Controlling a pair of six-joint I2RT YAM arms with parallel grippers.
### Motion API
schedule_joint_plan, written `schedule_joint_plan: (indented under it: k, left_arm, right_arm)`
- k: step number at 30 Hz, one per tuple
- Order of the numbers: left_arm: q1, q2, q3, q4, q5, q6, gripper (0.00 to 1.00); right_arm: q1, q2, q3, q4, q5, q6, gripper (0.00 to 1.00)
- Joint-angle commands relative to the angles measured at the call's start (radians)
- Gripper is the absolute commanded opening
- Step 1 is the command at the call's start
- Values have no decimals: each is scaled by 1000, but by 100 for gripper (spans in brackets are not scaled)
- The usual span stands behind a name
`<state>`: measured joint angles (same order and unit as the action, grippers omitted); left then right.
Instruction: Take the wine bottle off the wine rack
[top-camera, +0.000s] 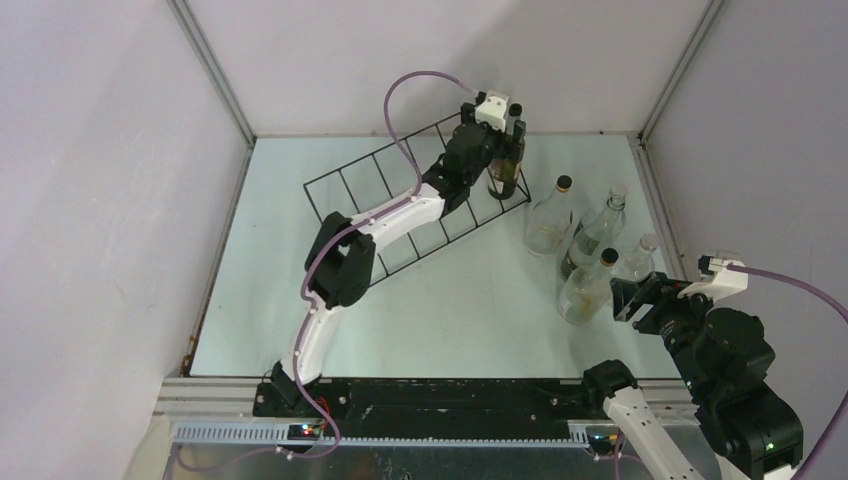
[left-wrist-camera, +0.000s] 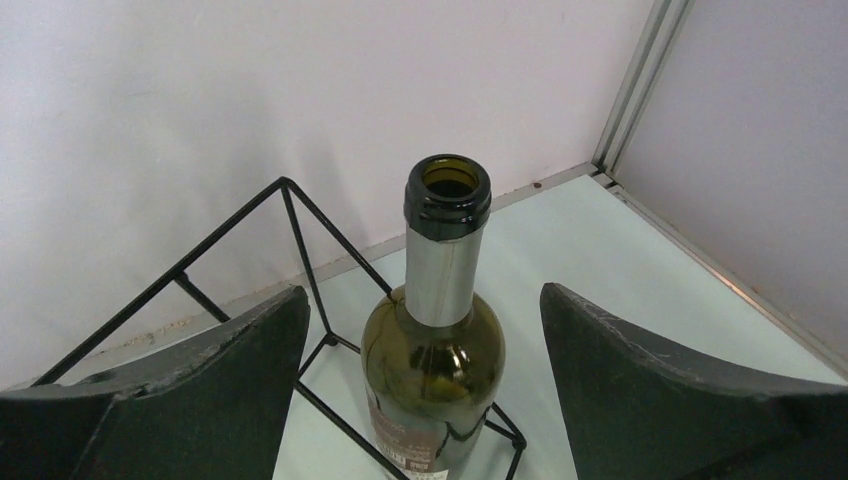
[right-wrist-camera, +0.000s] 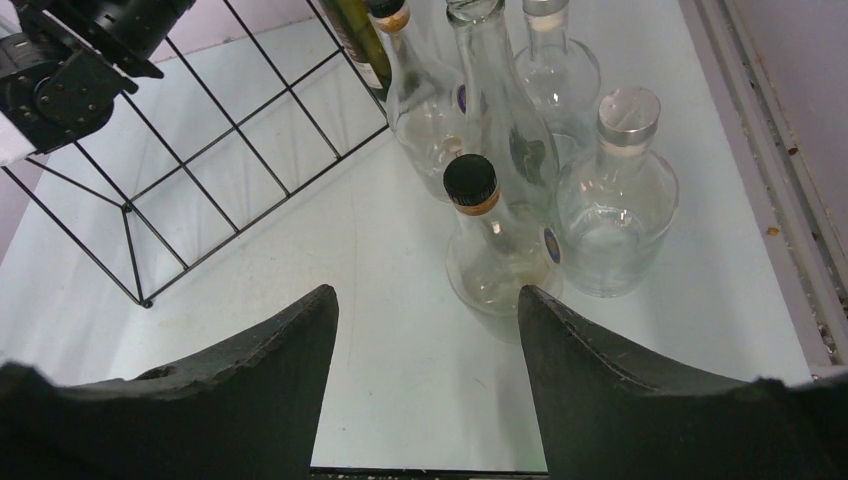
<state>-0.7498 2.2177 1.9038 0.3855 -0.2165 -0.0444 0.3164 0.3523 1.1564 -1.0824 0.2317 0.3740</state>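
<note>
**Left arm** (top-camera: 345, 260): shown extended far forward and toward the right, with the elbow raised at mid-reach. The left gripper (left-wrist-camera: 424, 293) is roughly level and its fingers (left-wrist-camera: 210, 390) are spread wide.

**Right arm** (top-camera: 720, 370): shown folded close to its base. The right gripper (right-wrist-camera: 425, 292) is directed forward and downward, with its fingers (right-wrist-camera: 640, 390) set apart.

From above, the left arm's gripper (top-camera: 468, 150) is beside the neck of the green wine bottle (top-camera: 505, 178). In the left wrist view, its base and label are running off the bottom edge.
</note>
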Motion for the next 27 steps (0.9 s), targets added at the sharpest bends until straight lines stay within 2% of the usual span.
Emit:
schedule_joint_plan:
  k: [1, 5, 10, 17, 27]
  left_arm:
    - [-5, 63, 132, -42, 13, 39, 93]
    - [-6, 141, 242, -71, -8, 68, 94]
    - [6, 181, 261, 16, -41, 57, 95]
    - [34, 216, 291, 30, -35, 7, 78]
    - [44, 239, 338, 43, 13, 0, 71]
  right_arm:
    - [-3, -1, -2, 18, -5, -4, 70]
    - [-3, -12, -1, 17, -3, -7, 70]
    - [-3, -16, -1, 13, -2, -8, 70]
    - [-2, -8, -1, 9, -6, -11, 70]
    - [-2, 3, -4, -5, -3, -17, 70]
